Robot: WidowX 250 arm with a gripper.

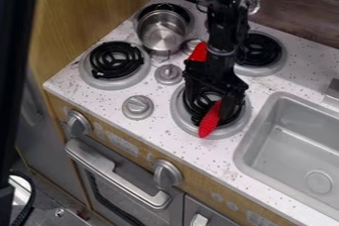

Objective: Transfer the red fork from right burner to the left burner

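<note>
The gripper (212,102) hangs low over the front right burner (180,121). Its two fingers stand apart, one on each side of the burner's middle. A red ridged end of the fork (210,120) shows between and just in front of them, lying across the coil and the burner's front rim. More red shows behind the gripper to the upper left; the stretch between these red parts is hidden by the gripper. At the left, the front left burner (116,60) has a bare black coil.
A metal pot (161,30) stands on the back left burner. Behind the arm at the right is the back right burner (261,50). Knobs (138,107) rise from the white counter between the front burners. A grey sink (295,143) lies at the right.
</note>
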